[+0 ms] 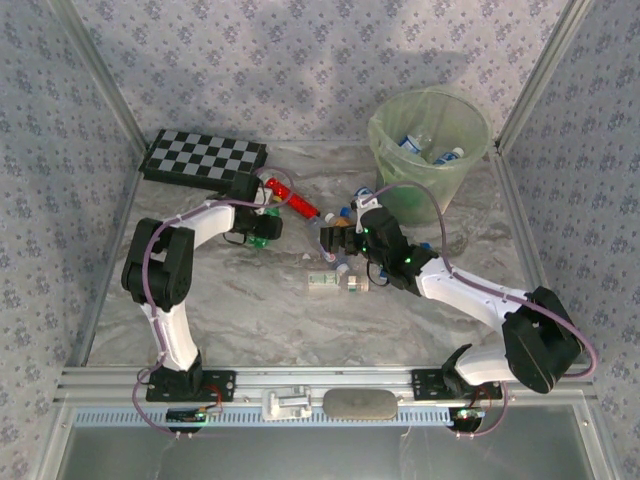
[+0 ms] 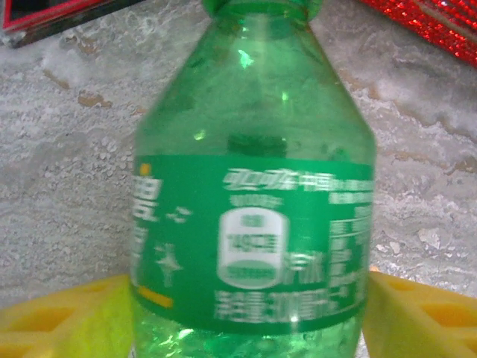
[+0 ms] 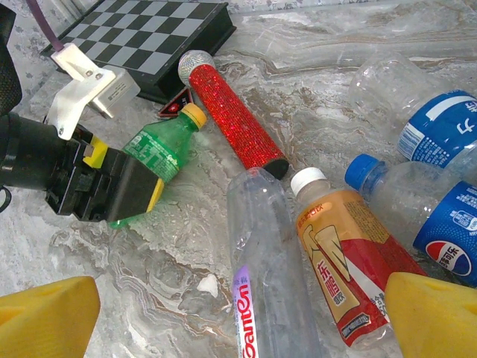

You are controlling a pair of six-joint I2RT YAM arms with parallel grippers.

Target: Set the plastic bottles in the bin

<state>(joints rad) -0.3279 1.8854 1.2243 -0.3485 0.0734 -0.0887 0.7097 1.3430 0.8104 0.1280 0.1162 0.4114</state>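
My left gripper [image 1: 262, 232] is closing on a green bottle [image 2: 253, 224], its yellow fingers [image 2: 59, 321] on both sides of the label. The right wrist view shows that green bottle [image 3: 156, 153] lying low on the table, yellow cap pointing away. My right gripper [image 3: 238, 313] is open above a clear bottle [image 3: 264, 276] and an orange-labelled bottle [image 3: 346, 261], touching neither. Two blue-labelled bottles [image 3: 440, 231] lie to their right. The pale green bin [image 1: 385, 150] stands at the back right with some bottles [image 1: 415, 145] inside.
A red glittery stick [image 3: 231, 112] lies between the green bottle and the bottle cluster. The checkerboard [image 1: 205, 155] sits at the back left. Two more small bottles [image 1: 340, 284] lie mid-table in front of my right gripper [image 1: 335, 240].
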